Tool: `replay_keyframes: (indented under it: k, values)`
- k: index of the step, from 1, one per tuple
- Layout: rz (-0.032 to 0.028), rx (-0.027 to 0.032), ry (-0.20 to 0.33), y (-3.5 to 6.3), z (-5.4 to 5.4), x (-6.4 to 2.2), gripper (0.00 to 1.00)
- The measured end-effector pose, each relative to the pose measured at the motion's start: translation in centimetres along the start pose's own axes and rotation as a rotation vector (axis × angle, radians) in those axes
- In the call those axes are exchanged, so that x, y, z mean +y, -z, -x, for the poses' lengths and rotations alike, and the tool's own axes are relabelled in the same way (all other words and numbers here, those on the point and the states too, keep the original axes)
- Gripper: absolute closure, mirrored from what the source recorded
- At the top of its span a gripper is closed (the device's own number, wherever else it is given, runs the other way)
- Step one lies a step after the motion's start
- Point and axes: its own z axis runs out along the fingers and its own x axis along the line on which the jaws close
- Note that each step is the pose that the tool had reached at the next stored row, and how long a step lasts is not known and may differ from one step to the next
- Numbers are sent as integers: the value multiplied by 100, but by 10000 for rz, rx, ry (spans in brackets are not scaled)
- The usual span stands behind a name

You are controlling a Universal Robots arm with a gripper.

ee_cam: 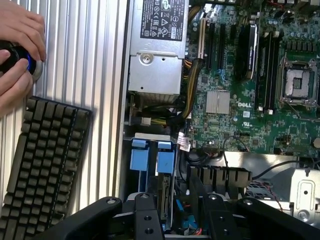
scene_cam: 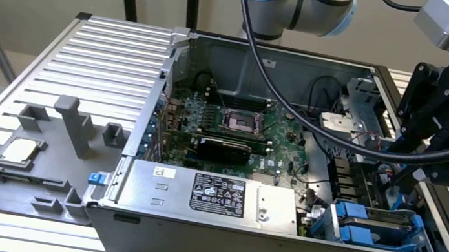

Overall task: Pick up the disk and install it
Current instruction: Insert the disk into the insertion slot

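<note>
**While the jaws stand apart, the disk sits in its bay**

As we look into the open computer case (scene_cam: 191, 245), we find the disk (scene_cam: 386, 217) standing on edge in the drive bay. It is in the corner of the case at the exterior view's right, near the power supply box (scene_cam: 198, 194). Blue rails frame it, and a second blue carrier (scene_cam: 362, 237) sits just beside it.

The gripper (ee_cam: 177, 205) reaches down into the case over that bay. Its fingers (ee_cam: 145, 215) are partly spread, one on each side of the disk's narrow edge, and the gap between them is wider than that edge. We see no pad pressing on the disk, so the tool has hold of nothing.

The main board (scene_cam: 234, 121) lies in the middle of the case. Outside it, on the ribbed table (scene_cam: 112, 52), a grey holder (scene_cam: 36, 173) carries a small square chip (scene_cam: 20, 151). From the wrist we also see a keyboard (ee_cam: 40, 165) on the table and a person's hands (ee_cam: 20, 25) on a round knob (ee_cam: 25, 62) near it.
</note>
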Motion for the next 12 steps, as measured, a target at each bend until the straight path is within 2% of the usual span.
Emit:
replay_keyframes:
  k: [4, 7, 8, 9, 11, 12]
  values:
    - [0, 2, 35, 4, -3, -74, 61]
    - [0, 3, 54, 5, -4, -94, 64]
    - [0, 1, 55, 5, -4, -94, 70]
    - [0, 1, 55, 5, -4, -94, 70]
    - [0, 2, 57, 5, -5, -95, 82]
    - [0, 2, 58, 5, -5, -95, 82]
